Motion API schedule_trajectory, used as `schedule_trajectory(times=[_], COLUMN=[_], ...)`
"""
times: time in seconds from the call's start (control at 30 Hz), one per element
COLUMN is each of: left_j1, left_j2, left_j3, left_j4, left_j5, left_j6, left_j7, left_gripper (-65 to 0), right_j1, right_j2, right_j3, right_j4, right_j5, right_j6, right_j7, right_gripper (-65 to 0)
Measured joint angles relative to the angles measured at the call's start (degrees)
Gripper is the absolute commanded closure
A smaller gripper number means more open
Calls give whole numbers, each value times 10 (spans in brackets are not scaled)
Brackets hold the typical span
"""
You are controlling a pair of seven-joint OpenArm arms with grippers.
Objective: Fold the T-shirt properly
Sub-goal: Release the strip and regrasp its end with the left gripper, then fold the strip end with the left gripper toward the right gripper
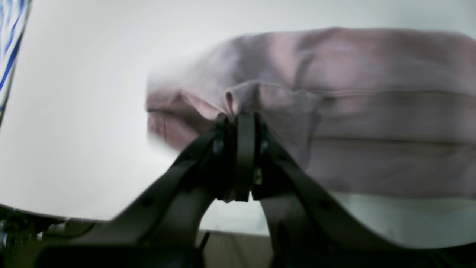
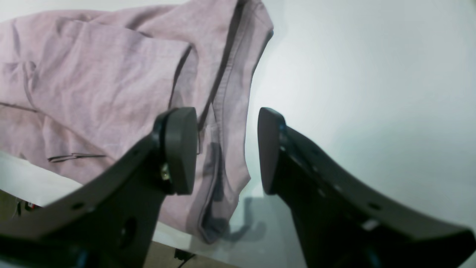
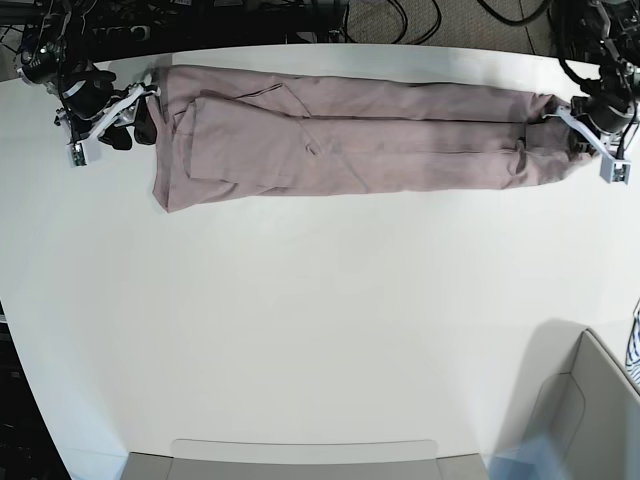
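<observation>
The mauve-pink T-shirt (image 3: 350, 140) lies along the far edge of the white table (image 3: 320, 320) as a long, narrow strip folded lengthwise. My left gripper (image 3: 572, 122) is at its right end in the base view. In the left wrist view this gripper (image 1: 238, 117) is shut, pinching a bunched fold of the T-shirt (image 1: 372, 111). My right gripper (image 3: 140, 108) is at the strip's left end. In the right wrist view it (image 2: 227, 149) stands open, its fingers astride the hemmed edge of the T-shirt (image 2: 93, 93) without pressing on it.
A blue-and-white striped cloth (image 3: 634, 350) shows at the right edge and in the left wrist view's corner (image 1: 11, 37). A grey bin (image 3: 590, 420) stands at the front right, a flat grey tray (image 3: 300, 455) along the front edge. Cables run behind the table.
</observation>
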Motion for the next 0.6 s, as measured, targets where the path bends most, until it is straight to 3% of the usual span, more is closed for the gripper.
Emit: schedule_trajectory(times=[0.17, 0.33, 0.5, 0.6], left_j1=[-7, -4, -6, -7], left_j2=[44, 76, 93, 126], left_j3=[67, 117, 227, 275], left_j4=[7, 7, 8, 8], left_j5=[-12, 1, 1, 1], left_j6=[-3, -1, 2, 4], left_j7=[-1, 6, 2, -1], left_gripper=[0, 0, 0, 0], right_j1=[2, 0, 1, 2], right_j2=[-25, -19, -19, -20], right_j3=[-1, 0, 0, 0], right_j4=[1, 3, 3, 3], right_j5=[0, -1, -1, -1], right_j6=[0, 0, 0, 0], right_j7=[-2, 0, -2, -2], right_gripper=[-269, -269, -269, -269])
